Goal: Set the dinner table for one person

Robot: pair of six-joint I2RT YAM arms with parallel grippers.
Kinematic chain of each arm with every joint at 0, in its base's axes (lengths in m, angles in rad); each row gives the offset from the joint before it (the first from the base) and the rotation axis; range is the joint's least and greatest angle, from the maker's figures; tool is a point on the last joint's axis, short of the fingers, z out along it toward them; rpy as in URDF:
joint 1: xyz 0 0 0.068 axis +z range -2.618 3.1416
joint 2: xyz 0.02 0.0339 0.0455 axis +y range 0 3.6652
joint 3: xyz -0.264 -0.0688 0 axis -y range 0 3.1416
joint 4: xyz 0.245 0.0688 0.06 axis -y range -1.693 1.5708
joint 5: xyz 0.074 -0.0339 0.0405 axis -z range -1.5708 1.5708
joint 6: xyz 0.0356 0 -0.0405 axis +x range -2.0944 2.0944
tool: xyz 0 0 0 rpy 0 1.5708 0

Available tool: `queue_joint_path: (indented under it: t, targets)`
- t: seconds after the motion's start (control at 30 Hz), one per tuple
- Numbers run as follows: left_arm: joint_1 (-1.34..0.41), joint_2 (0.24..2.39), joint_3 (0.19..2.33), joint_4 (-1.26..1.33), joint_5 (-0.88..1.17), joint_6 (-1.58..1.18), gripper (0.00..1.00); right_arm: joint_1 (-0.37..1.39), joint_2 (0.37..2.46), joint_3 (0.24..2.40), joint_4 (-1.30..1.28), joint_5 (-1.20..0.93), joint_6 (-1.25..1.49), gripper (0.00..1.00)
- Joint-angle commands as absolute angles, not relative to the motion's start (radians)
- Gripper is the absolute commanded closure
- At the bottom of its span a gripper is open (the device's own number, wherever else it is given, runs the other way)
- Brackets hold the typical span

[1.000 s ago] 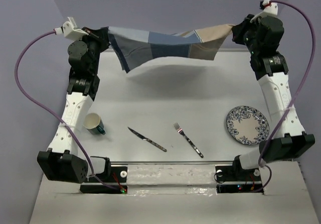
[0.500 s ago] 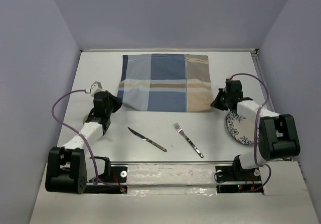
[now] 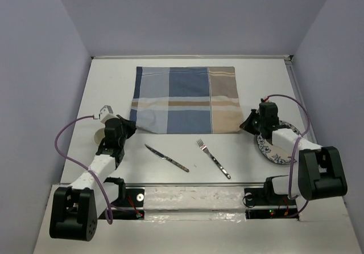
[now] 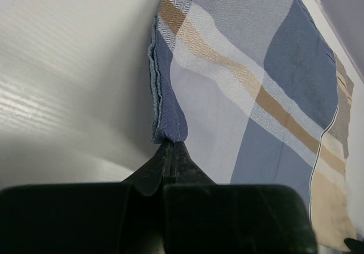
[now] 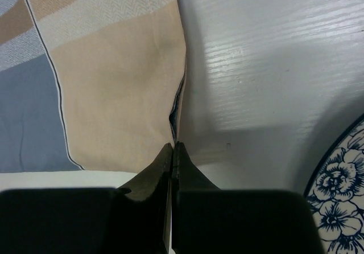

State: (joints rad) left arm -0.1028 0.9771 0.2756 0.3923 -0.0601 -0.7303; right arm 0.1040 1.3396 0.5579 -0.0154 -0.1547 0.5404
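White dinner table (image 3: 114, 83), striped cloth (image 3: 185, 100) spread flat mid-frame.
Left gripper (image 4: 170, 147), right gripper (image 5: 172, 147) pinch its lower corners (jaws closed tight).

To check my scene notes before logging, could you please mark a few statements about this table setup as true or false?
1. The striped cloth lies spread flat on the dinner table. True.
2. The left pincer is shut on the cloth's near left corner. True.
3. The fork lies on the plate. False: it lies on the bare table, beside the knife.
4. The right pincer hangs open over the plate. False: it is shut on the cloth's near right corner, beside the plate.
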Motion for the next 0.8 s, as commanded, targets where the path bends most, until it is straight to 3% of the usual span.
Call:
queue_joint_path:
  t: [0.0, 0.2, 0.3, 0.4, 0.53, 0.63, 0.77]
  targets:
    - [-0.095, 0.898, 0.229, 0.399, -0.092, -0.712, 1.00, 0.098, 1.252, 0.546, 0.009, -0.106, 0.538, 1.00]
    - [-0.095, 0.882, 0.209, 0.379, -0.101, -0.701, 1.00, 0.098, 1.244, 0.548, 0.003, -0.103, 0.534, 1.00]
    - [-0.095, 0.871, 0.209, 0.379, -0.101, -0.701, 0.96, 0.098, 1.244, 0.538, 0.003, -0.110, 0.535, 0.95]
    - [-0.095, 0.856, 0.210, 0.374, -0.101, -0.701, 0.76, 0.098, 1.215, 0.529, -0.031, -0.123, 0.532, 0.89]
    - [-0.095, 0.832, 0.210, 0.359, -0.100, -0.699, 0.64, 0.098, 1.181, 0.522, -0.041, -0.143, 0.522, 0.74]
    - [-0.095, 0.815, 0.227, 0.353, -0.094, -0.696, 0.45, 0.098, 1.170, 0.529, -0.046, -0.144, 0.517, 0.66]
    - [-0.110, 0.822, 0.268, 0.357, -0.035, -0.670, 0.32, 0.098, 1.149, 0.575, -0.087, -0.169, 0.515, 0.64]
